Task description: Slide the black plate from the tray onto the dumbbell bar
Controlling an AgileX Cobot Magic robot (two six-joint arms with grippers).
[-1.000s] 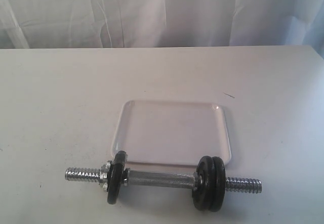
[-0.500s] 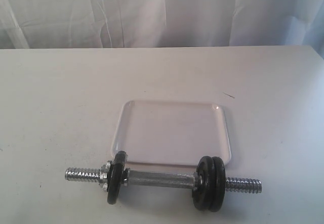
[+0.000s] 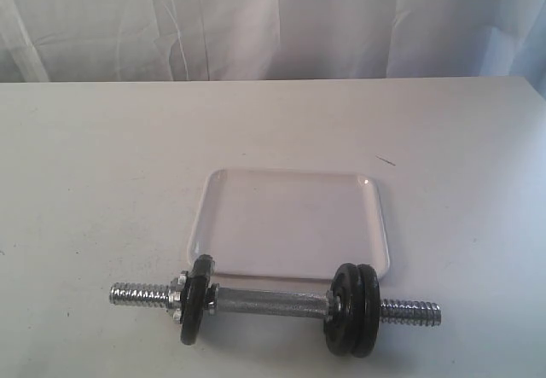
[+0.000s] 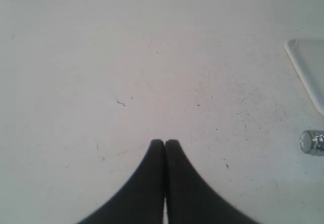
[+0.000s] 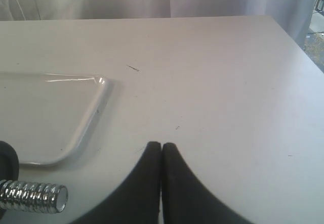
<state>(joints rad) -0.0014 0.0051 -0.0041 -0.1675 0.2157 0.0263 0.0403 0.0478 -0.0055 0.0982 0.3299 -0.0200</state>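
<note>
The dumbbell bar [image 3: 269,301] lies across the table's front. It carries one black disc [image 3: 198,299] on its left side and two black discs [image 3: 354,309] on its right. Behind it the white tray [image 3: 290,223] holds nothing. The bar's threaded left end [image 4: 313,142] and a tray corner [image 4: 304,64] show in the left wrist view. Its threaded right end [image 5: 35,195] and the tray [image 5: 50,113] show in the right wrist view. My left gripper [image 4: 165,143] and right gripper [image 5: 161,146] are both shut on nothing, above bare table. Neither appears in the exterior view.
A white curtain [image 3: 273,20] hangs behind the table's back edge. The table's right edge [image 5: 293,37] shows in the right wrist view. A small dark mark [image 3: 386,160] lies on the table behind the tray.
</note>
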